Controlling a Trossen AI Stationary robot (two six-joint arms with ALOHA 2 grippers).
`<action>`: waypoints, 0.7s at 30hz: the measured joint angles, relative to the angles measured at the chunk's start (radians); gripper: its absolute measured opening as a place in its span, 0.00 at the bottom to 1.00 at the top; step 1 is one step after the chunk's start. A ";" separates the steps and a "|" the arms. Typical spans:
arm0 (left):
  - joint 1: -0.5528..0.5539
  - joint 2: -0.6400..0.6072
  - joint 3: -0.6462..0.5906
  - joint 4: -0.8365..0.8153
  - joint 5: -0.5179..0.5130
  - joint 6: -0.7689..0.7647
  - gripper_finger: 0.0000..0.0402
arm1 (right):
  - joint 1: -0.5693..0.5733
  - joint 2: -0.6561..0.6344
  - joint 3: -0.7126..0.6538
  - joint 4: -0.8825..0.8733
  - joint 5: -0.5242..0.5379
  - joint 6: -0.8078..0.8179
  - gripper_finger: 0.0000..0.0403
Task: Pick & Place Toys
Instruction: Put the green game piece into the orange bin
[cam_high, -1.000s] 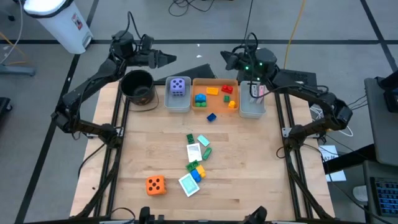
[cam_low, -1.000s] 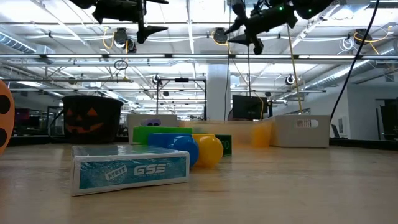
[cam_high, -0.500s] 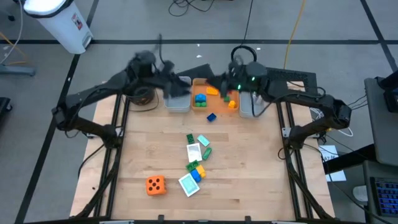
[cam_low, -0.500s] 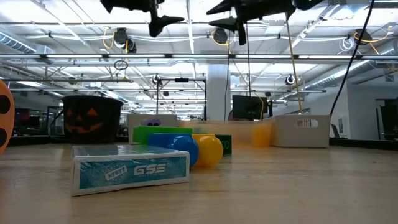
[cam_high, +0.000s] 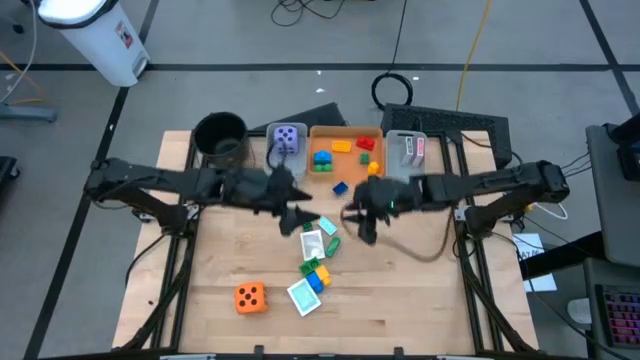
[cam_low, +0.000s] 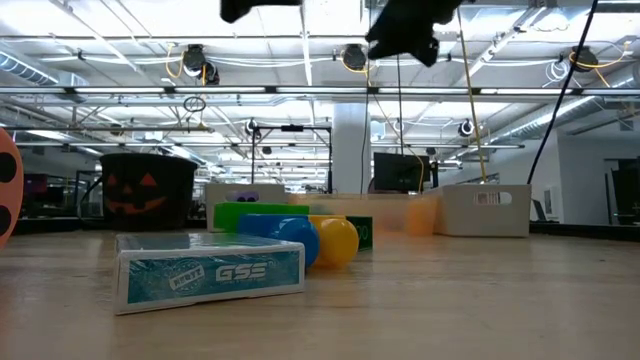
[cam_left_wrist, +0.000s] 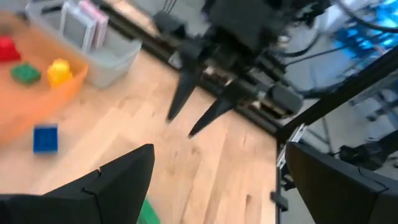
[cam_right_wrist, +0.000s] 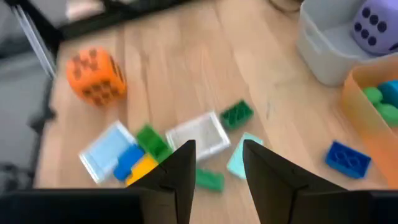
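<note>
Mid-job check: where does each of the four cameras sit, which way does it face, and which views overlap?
High: overhead, straight down; both arms, left claw, right claw.
Low: table height, level across; dark arm parts at top, teal card box.
Left wrist: past own wide-open fingers toward the right claw.
Right wrist: past own fingers at the orange dotted die.
Shared: that die, also in high.

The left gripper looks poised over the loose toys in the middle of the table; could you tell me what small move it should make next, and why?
Probably lower the left gripper straight down onto the pile of bricks and cards just in front of it. Its fingers stand wide open with nothing between them, it hangs above the table, and those toys lie loose on the wood, outside the orange bin. The right gripper hovers close by, so a short, vertical move seems safest.
</note>
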 joint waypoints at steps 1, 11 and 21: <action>-0.030 0.010 0.000 -0.010 -0.039 -0.023 0.91 | 0.032 0.001 0.000 -0.013 0.028 -0.005 0.31; -0.228 0.213 0.000 -0.149 -0.184 -0.242 0.91 | 0.175 0.008 -0.120 0.171 0.071 0.040 0.31; -0.224 0.403 0.000 -0.205 -0.129 -0.322 0.91 | 0.193 -0.012 -0.328 0.315 0.065 0.282 0.31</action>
